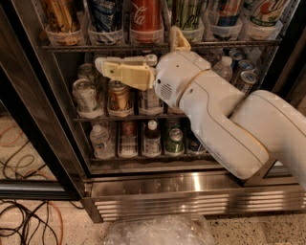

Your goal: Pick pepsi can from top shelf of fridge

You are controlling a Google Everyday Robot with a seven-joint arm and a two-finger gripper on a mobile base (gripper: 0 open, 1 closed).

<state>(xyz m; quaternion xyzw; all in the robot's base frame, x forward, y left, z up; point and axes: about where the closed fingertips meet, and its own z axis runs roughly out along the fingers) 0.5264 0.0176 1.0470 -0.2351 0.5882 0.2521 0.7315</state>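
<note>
Claw (101, 67), fully open, hovers just under the top shelf (71, 48), in front of middle-rack cans (119, 98).

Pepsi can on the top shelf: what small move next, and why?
Probably move the gripper left. It sits below the top shelf rail, in front of the second-row cans, while the pepsi can stands in its cup holder above and to the left of it, left of the Coca-Cola can.

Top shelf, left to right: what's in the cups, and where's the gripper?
Gold can, pepsi can, red Coca-Cola can, green-and-white can, dark can, white can. Gripper sits under the top shelf, below the pepsi can.
</note>
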